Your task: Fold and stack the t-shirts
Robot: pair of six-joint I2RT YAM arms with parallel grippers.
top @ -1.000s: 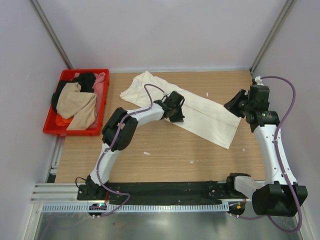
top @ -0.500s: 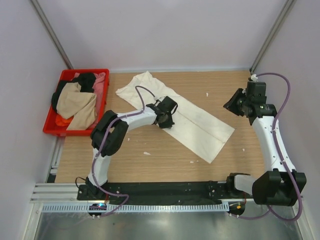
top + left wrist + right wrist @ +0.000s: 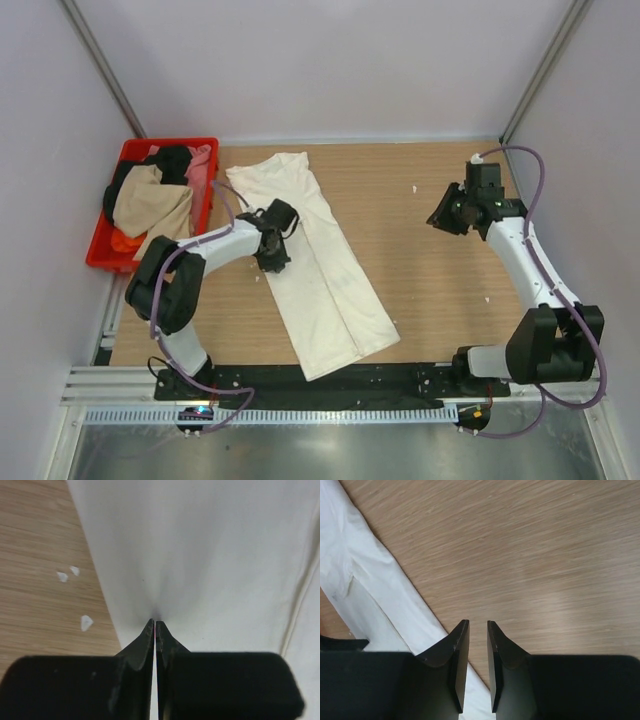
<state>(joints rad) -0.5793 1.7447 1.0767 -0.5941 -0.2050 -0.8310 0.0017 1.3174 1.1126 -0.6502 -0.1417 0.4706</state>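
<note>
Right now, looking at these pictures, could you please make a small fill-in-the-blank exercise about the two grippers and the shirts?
1. The left gripper is ____ on the edge of the cream t-shirt.
2. The right gripper holds ____ and hovers above the bare table.
3. The other shirts lie piled in the ____ crate at the far left.

Missing words: shut; nothing; red.

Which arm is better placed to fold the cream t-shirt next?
Left, likely: the left gripper is shut on the cream t-shirt at its edge, while the right gripper hangs open over bare table, holding nothing.
</note>
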